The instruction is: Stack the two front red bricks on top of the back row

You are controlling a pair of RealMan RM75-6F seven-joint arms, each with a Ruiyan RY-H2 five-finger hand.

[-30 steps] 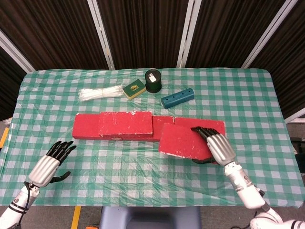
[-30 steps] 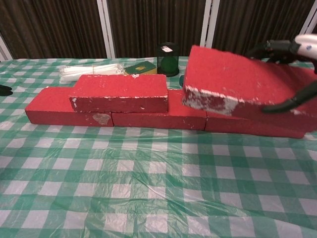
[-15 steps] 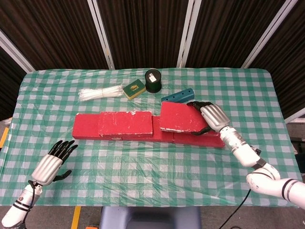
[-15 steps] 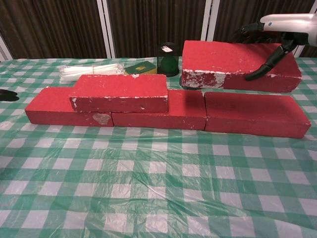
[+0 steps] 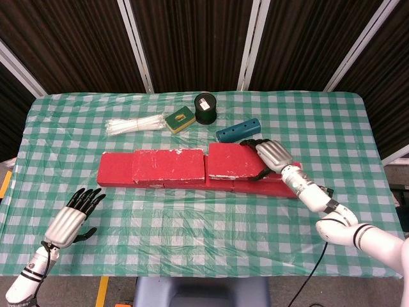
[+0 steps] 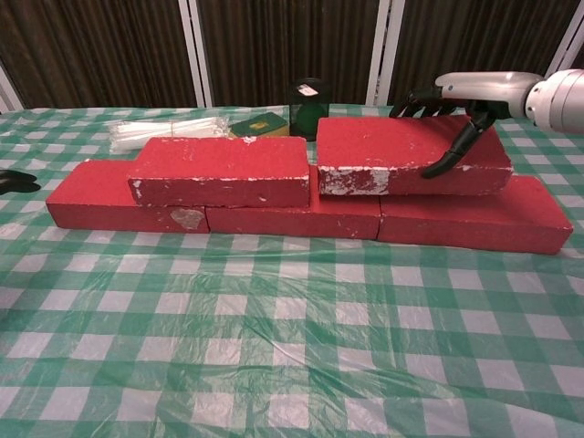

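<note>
Second red brick is held just above the back row, right hand gripping its right end.

The right hand (image 6: 456, 114) reaches in from the right, fingers draped over the far top edge and thumb pressed down the near face of the right upper brick (image 6: 401, 155), which is held just above the middle and right bricks of the back row (image 6: 292, 214). Just beside it on the left, with a narrow gap between, the left upper brick (image 6: 219, 169) rests on the same row. The left hand (image 5: 71, 217) hovers low at the near left corner of the table (image 5: 192, 224), fingertips close to the left end of the back row, fingers spread and holding nothing. Behind the bricks stand a dark green cup (image 5: 205, 107), a teal block (image 5: 238, 131) and a bundle of white sticks (image 5: 134, 125).
</note>
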